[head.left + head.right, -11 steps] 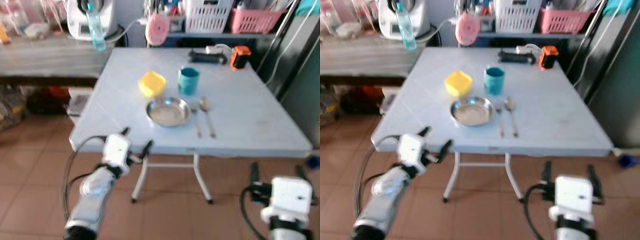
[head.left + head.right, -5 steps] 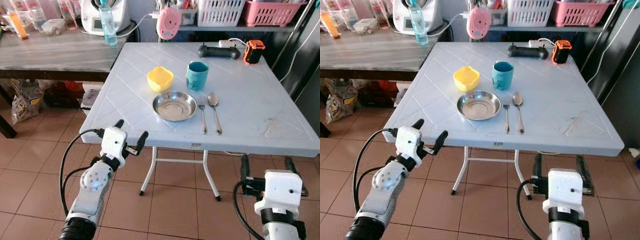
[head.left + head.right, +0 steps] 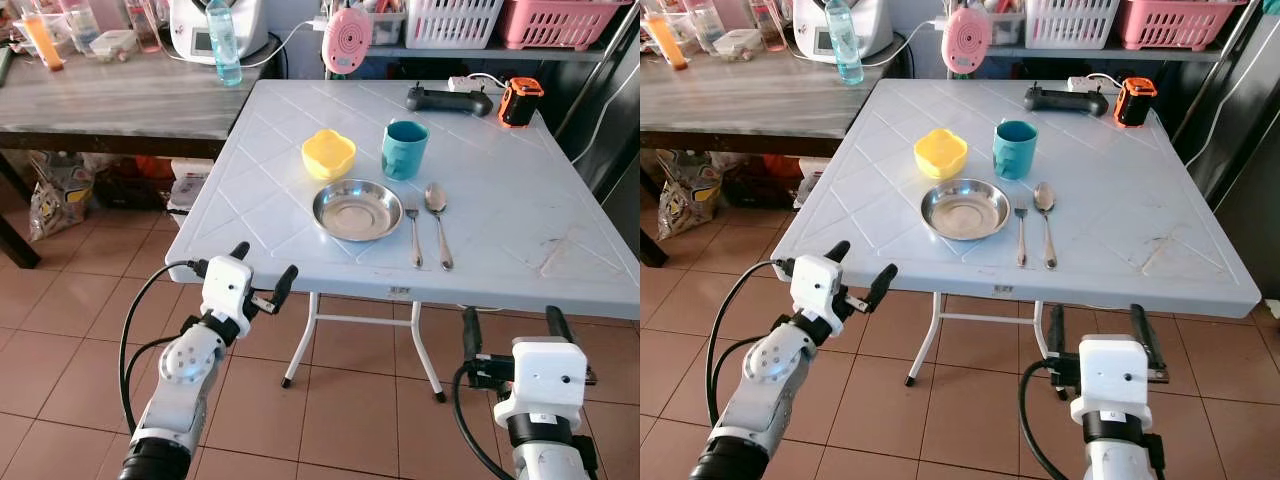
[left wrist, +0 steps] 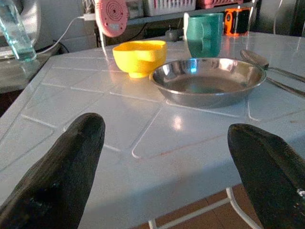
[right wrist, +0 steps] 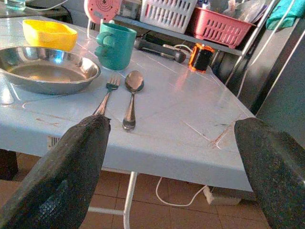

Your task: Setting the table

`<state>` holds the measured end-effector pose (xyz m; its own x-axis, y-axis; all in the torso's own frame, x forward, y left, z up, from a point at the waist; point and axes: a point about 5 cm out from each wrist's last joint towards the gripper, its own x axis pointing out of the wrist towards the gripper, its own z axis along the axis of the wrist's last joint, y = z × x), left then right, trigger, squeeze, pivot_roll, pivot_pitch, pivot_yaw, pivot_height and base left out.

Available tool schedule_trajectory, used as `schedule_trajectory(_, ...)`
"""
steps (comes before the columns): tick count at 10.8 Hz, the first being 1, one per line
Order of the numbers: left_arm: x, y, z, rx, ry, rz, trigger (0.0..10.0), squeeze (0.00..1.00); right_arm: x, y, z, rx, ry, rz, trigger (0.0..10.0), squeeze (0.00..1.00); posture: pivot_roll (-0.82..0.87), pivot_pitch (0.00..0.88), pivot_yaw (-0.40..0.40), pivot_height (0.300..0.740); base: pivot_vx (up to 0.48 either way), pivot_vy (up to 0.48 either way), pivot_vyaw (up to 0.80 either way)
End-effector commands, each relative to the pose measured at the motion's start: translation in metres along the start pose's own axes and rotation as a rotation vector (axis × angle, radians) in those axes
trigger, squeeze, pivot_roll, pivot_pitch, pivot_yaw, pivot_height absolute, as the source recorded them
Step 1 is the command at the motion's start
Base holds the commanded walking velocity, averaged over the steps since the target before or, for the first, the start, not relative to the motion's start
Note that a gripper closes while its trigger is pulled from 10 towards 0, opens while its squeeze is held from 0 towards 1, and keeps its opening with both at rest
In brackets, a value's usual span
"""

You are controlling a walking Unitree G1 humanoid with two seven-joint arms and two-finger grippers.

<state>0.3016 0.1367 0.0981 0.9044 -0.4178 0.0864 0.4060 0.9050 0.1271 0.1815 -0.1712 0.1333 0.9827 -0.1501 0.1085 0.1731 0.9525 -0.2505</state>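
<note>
Left eye view | left claw [image 3: 262,275] spread wide, empty, just off tabletop [image 3: 520,240] near edge | yellow bowl [image 3: 329,154] behind steel plate [image 3: 357,209] | teal cup [image 3: 404,148] behind fork [image 3: 414,232] and spoon [image 3: 438,220], side by side right of plate | right claw [image 3: 510,330] spread wide, empty, in front of near edge, above tabletop height

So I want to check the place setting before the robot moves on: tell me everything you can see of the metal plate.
The metal plate is a round, shallow dish of shiny silver metal, stainless steel by its look, with a raised rim and a flat, slightly dull bottom. It is empty and lies upright and flat on the white table, near the front edge. The yellow bowl stands just behind it, the teal mug behind and to the right, the fork close beside its right rim. Nothing seems to touch it but the table.
</note>
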Motion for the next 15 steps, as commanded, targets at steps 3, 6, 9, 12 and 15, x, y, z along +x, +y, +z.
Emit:
schedule_trajectory(3,-0.004,0.002,0.0,0.003,0.0,-0.01,10.0,0.0,-0.002,0.004,-0.003,0.005,0.013,0.022,10.0,0.0,-0.02,0.098,0.025,0.74,0.356,0.0,0.0)
schedule_trajectory(6,-0.004,0.003,0.0,0.006,0.003,-0.02,10.0,0.0,-0.003,0.007,-0.003,0.01,0.014,0.037,10.0,0.0,-0.02,0.105,0.03,0.74,0.391,0.0,0.0)
schedule_trajectory(9,-0.003,0.003,0.0,0.009,0.005,-0.032,10.0,0.0,-0.004,0.009,-0.004,0.012,0.016,0.037,10.0,0.0,-0.02,0.102,0.035,0.74,0.409,0.0,0.0)
schedule_trajectory(12,-0.003,0.005,-0.002,0.012,0.014,-0.029,10.0,0.0,-0.004,0.011,-0.005,0.021,0.016,0.052,10.0,0.0,-0.02,0.1,0.037,0.74,0.261,0.0,0.0)
schedule_trajectory(15,-0.012,0.007,-0.006,0.049,0.031,-0.077,10.0,0.0,-0.002,0.017,-0.003,0.049,0.017,0.093,10.0,0.0,-0.01,0.107,0.036,0.74,0.0,0.0,0.0)
